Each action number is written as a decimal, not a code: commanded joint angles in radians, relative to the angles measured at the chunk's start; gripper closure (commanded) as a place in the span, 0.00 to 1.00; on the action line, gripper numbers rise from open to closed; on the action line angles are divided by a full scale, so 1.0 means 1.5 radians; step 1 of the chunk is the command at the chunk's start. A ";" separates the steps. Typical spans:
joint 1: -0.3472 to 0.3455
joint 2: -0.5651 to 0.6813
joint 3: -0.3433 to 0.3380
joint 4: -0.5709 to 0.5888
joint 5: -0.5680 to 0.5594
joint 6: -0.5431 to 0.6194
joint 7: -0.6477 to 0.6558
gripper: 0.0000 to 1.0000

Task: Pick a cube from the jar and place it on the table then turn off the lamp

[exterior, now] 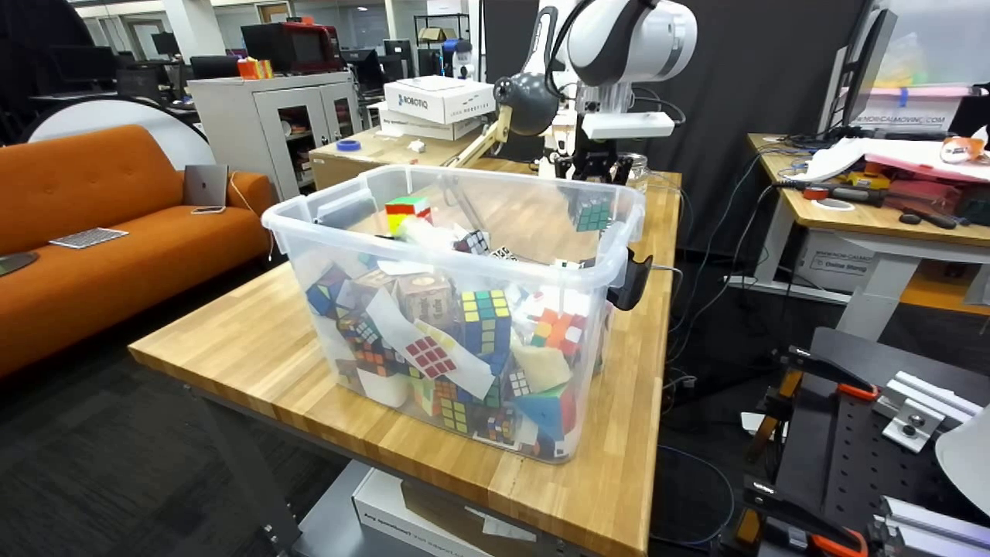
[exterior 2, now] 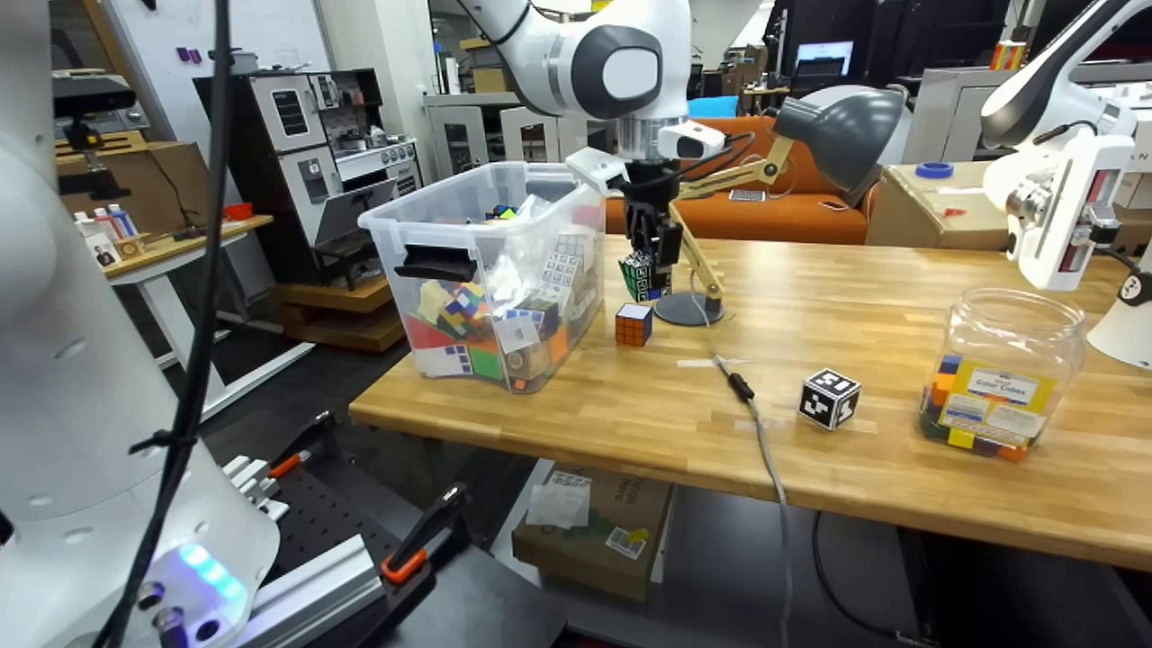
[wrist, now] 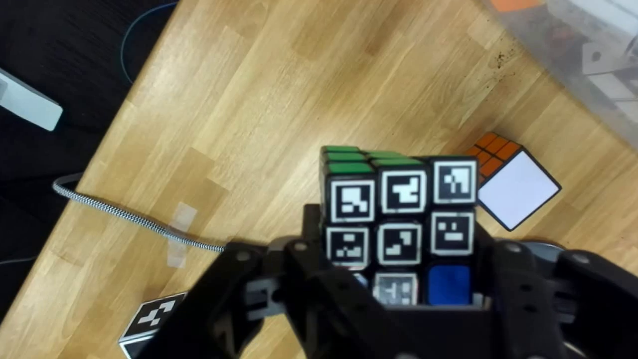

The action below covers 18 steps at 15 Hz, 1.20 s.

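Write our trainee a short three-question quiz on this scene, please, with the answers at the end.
1. Multiple choice: what is the gripper holding? a) a laptop b) the marker-patterned cube c) a roll of tape
2. True or false: the orange-and-white cube rests on the table, outside the clear bin.
3. Open: what colour is the lamp shade?
Key: 1 b; 2 true; 3 gray.

Robot arms [exterior 2: 589,67] and a Robotiq box [exterior: 441,100] mark a robotics lab.
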 commanded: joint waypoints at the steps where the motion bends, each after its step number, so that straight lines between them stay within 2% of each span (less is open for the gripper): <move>1: -0.009 0.066 0.002 0.075 0.013 -0.049 -0.014 0.63; 8: -0.006 0.130 0.011 0.136 0.006 -0.096 -0.027 0.63; 18: -0.004 0.167 0.026 0.138 0.000 -0.135 -0.088 0.63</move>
